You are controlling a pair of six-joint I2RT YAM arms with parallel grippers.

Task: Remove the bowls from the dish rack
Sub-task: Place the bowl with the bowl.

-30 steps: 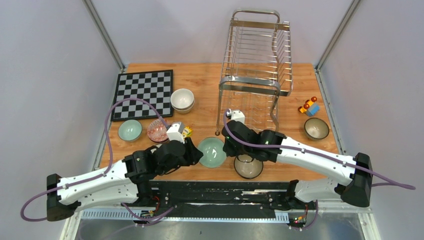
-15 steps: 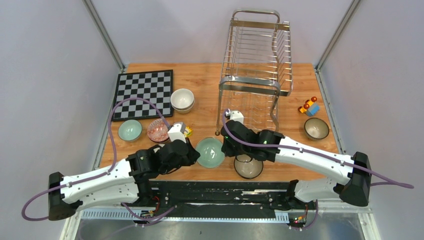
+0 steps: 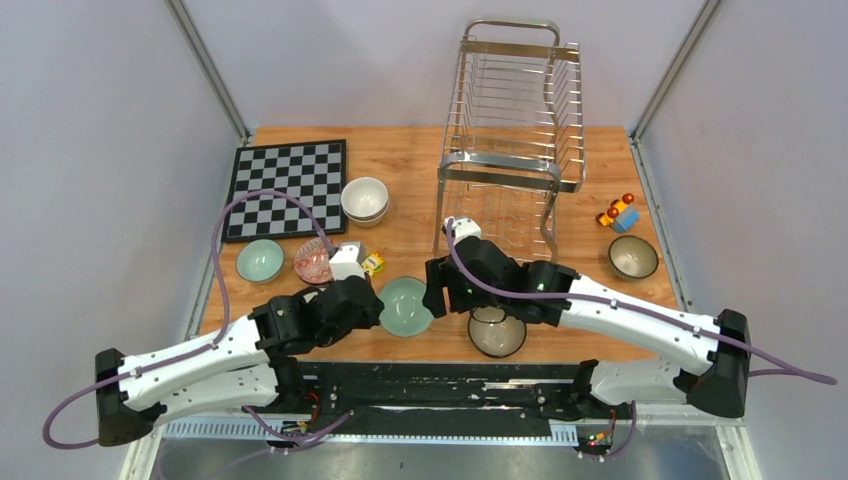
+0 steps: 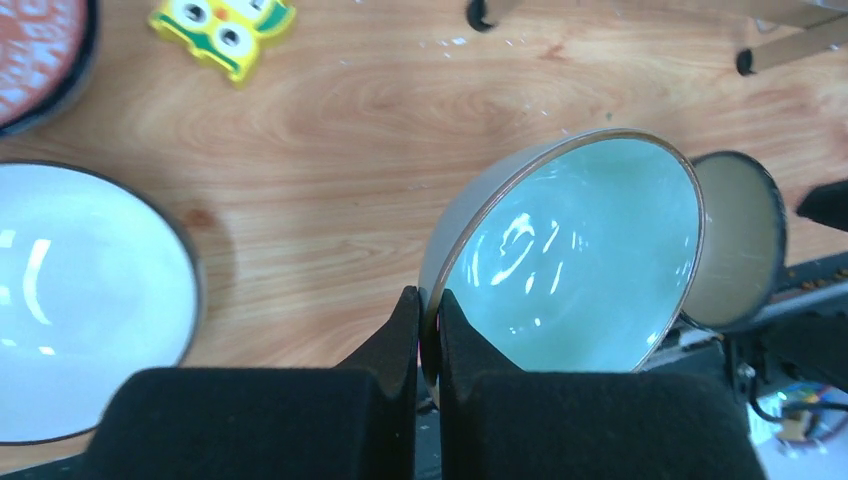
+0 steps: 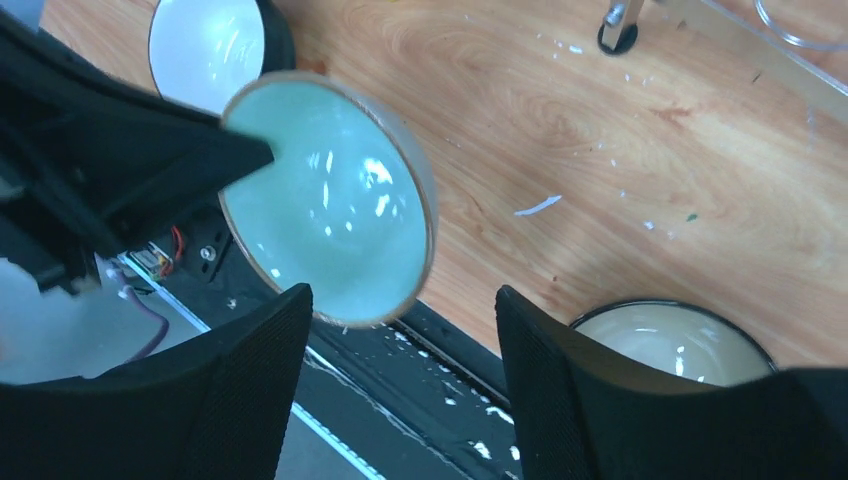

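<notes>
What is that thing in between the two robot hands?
A mint green bowl. The top view shows it between the left gripper, pinching its rim, and the open right gripper.

Left gripper (image 4: 427,303) is pinched tight on the rim of the tilted mint bowl (image 4: 570,260). Cream bowl (image 4: 738,240) sits just right of it, white bowl (image 4: 80,300) off to its left, yellow owl block (image 4: 222,30) up-left.
</notes>
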